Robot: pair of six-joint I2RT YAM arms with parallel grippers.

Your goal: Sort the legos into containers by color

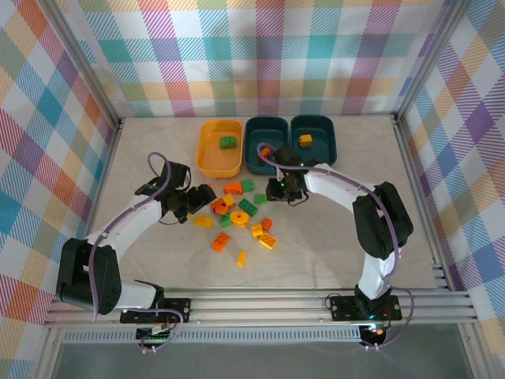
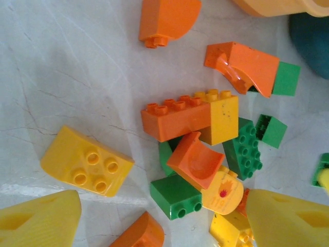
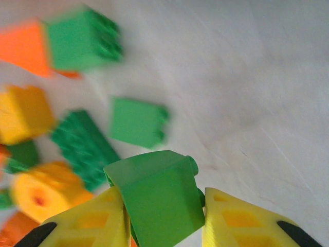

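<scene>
My right pincer (image 3: 163, 211) is clamped on a green brick (image 3: 159, 190) beside the loose legos (image 1: 239, 215) on the table (image 1: 331, 237), while my left pincer (image 2: 164, 221) hangs open over that pile. I'd lift clear of the neighbours first. Then I'd carry it to the yellow-orange tub (image 1: 215, 163), where another green one (image 1: 228, 142) lies, and release low inside the walls.

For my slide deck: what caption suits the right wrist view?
Right pincer grips a green lego, loose legos scattered on the table behind.
</scene>
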